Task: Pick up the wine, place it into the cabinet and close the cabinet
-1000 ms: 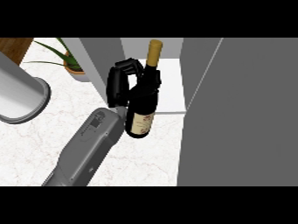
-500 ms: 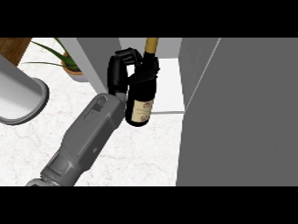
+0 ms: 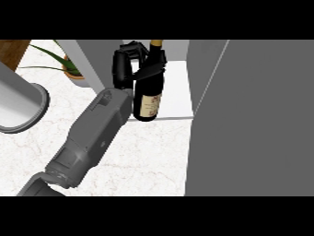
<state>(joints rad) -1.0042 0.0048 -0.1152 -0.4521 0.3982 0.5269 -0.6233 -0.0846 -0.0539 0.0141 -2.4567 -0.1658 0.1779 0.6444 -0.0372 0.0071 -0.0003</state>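
A dark wine bottle [image 3: 148, 94] with a cream label and a gold-capped neck stands nearly upright at the front edge of the open cabinet's white floor [image 3: 176, 87]. My left hand [image 3: 122, 69] is shut on it: the palm lies along its left side and the fingers [image 3: 137, 47] curl round the neck and shoulder. I cannot tell whether the bottle's base rests on the cabinet floor or hangs just above it. The grey forearm [image 3: 91, 133] comes in from the lower left. My right hand does not show.
The open cabinet door [image 3: 261, 120] is a large grey panel filling the right side. The cabinet's grey left wall [image 3: 91, 57] stands beside my hand. A potted plant [image 3: 67, 69] and a tall pale cylinder [image 3: 9, 99] stand on the marble counter [image 3: 146, 156] at the left.
My left hand has carried the bottle away from me, towards and into the cabinet's opening. The bottle now stands straighter, and the forearm reaches further in.
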